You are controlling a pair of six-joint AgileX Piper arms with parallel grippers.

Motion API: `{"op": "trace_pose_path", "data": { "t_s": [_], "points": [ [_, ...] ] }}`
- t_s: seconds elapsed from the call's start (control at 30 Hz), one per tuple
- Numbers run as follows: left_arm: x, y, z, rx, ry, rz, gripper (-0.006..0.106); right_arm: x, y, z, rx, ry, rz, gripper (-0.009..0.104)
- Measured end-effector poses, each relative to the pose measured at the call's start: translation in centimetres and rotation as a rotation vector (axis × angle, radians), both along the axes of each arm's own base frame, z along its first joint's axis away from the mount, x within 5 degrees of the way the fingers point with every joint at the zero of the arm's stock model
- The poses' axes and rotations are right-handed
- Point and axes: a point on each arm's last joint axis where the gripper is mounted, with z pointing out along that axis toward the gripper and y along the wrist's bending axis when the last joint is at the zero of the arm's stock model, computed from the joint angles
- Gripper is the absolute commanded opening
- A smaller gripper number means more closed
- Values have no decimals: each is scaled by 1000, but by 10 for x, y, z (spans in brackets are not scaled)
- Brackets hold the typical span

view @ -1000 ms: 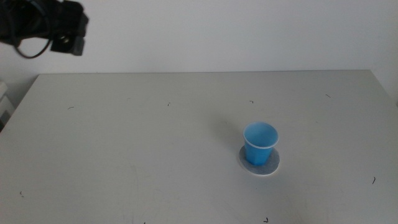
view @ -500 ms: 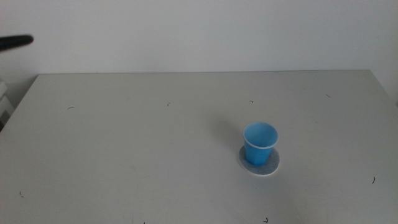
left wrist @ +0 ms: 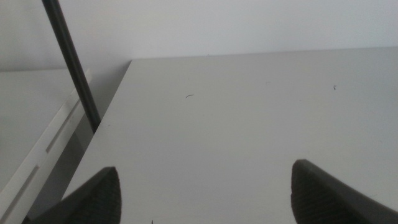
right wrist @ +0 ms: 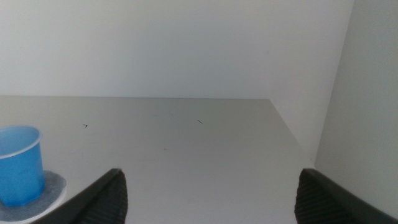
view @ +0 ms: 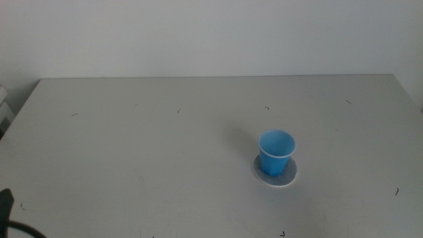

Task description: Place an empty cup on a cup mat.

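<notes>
The blue cup [view: 275, 152] stands upright on the grey cup mat [view: 288, 174], right of the table's middle. Both also show in the right wrist view, the cup [right wrist: 18, 164] on the mat [right wrist: 53, 187]. My left gripper [left wrist: 205, 186] is open and empty, over the table's left part, far from the cup. Only a dark bit of the left arm [view: 5, 205] shows at the bottom left of the middle view. My right gripper [right wrist: 211, 190] is open and empty, off to the right of the cup and apart from it.
The grey table [view: 165, 152] carries only small dark specks. Its left edge [left wrist: 106, 118] drops off beside a dark pole [left wrist: 71, 62]. A white wall stands behind the table, and another wall [right wrist: 367, 93] rises past its right edge.
The left arm has left the upper left of the middle view and now shows only at the bottom left corner. The cup and mat have not moved.
</notes>
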Motion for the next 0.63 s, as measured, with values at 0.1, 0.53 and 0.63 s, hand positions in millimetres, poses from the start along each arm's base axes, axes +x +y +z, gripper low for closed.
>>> {"op": "trace_pose_path", "data": {
  "t_s": [0.1, 0.53, 0.63],
  "points": [
    [-6, -1, -18, -7, -61, -12, 104, 0, 0, 0, 0, 0, 0, 94],
    [-14, -1, -56, -53, -74, -2, 104, 0, 0, 0, 0, 0, 0, 94],
    [-14, -1, -57, -53, -70, -1, 104, 0, 0, 0, 0, 0, 0, 94]
  ]
}}
